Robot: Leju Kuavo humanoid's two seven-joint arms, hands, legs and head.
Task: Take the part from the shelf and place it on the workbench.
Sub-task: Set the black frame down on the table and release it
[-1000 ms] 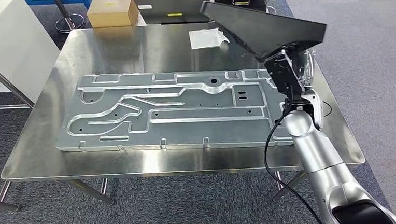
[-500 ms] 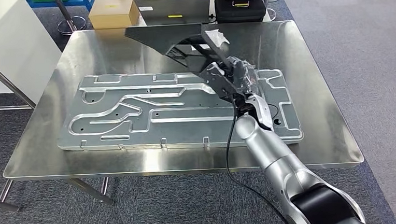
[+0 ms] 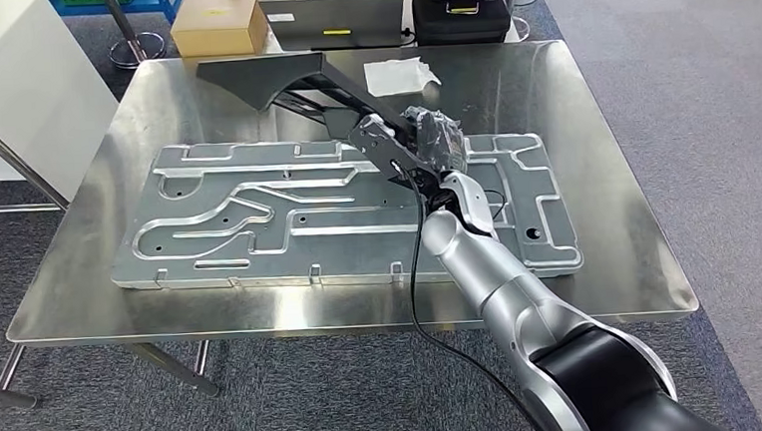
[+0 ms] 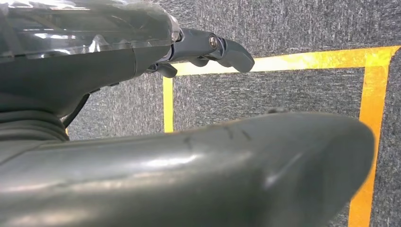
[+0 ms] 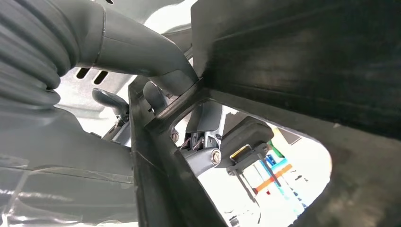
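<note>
My right hand [image 3: 430,140] grips a black plastic part [image 3: 279,77], a long flat piece with a narrow arm, and holds it tilted above the workbench [image 3: 151,110]. The part's wide end hangs over the back left of the steel top, above the far edge of a large stamped metal panel [image 3: 258,223] lying flat there. In the right wrist view the thumb [image 5: 142,52] and fingers clamp the black part [image 5: 302,61] at its narrow end. My left hand [image 4: 208,47] hangs over grey carpet with its fingers apart and nothing in them.
A crumpled white sheet [image 3: 400,74] lies at the back of the bench. Behind the bench stand a cardboard box [image 3: 218,26], a grey laptop-like case [image 3: 330,21] and a black bag [image 3: 460,16]. Yellow floor tape [image 4: 283,61] runs under my left hand.
My right arm has swung the black part from the bench's right side leftward and lower, across the metal panel toward the back left. The grip is unchanged.
</note>
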